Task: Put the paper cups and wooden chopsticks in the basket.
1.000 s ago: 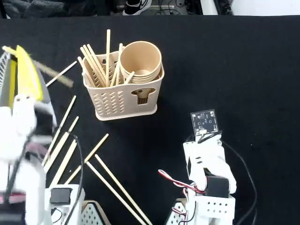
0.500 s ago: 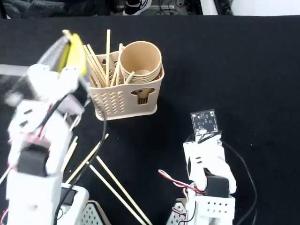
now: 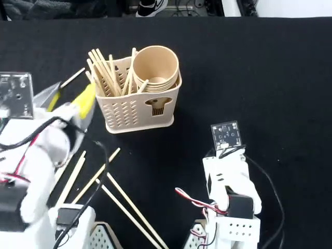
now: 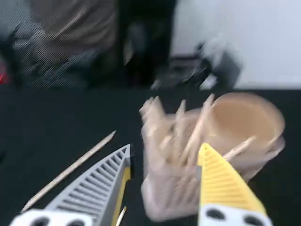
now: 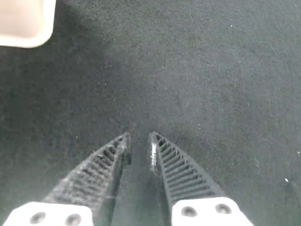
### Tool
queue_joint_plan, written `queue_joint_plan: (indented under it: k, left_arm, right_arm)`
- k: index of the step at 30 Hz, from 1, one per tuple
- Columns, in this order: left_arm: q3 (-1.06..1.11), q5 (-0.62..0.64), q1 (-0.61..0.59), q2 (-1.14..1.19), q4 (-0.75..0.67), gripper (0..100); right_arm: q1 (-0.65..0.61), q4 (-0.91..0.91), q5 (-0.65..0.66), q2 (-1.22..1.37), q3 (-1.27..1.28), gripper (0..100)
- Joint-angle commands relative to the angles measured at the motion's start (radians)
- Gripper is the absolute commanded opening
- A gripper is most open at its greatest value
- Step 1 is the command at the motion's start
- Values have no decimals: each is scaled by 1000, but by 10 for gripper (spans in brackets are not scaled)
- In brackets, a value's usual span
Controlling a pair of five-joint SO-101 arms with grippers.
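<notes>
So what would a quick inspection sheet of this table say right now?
Surface: black cloth covering the table.
Job's things: basket holds stacked paper cups and a bundle of chopsticks; several loose chopsticks lie on the cloth in front of the basket, near the arm bases.
Clutter: nothing seen.
Grippers: left tool open and empty, beside the basket; right tool slightly open, holding nothing, over bare cloth.
Cables: red and white wires at the right arm's base; a black cable trails from the left arm.
Surroundings: a shoe beyond the far edge.
</notes>
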Motion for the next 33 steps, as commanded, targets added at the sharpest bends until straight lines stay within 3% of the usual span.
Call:
queue_joint_plan:
  k: [1, 5, 9, 15, 19, 25, 31, 33]
  left_arm:
    - [-35, -123, -165, 152, 160, 233]
    - [35, -290, -303, 364, 170, 231]
    - [124, -436, -328, 583, 112, 231]
    - [234, -450, -320, 881, -178, 230]
    - [239, -468, -323, 1046, -270, 230]
    - [166, -563, -331, 1154, -215, 227]
    - [162, -565, -320, 1146, -210, 30]
    - [162, -565, -320, 1145, -206, 38]
  right_arm:
    - [-15, -18, 11, -77, -12, 82]
    - [-15, -18, 11, -77, -12, 82]
    - [-15, -18, 11, -77, -12, 82]
    - [-15, -20, 11, -77, -10, 82]
    - [-15, -20, 11, -77, -10, 82]
    - [-14, -20, 11, -77, -10, 82]
    - [-14, -20, 11, -77, -10, 82]
    - [-14, -20, 11, -77, -10, 82]
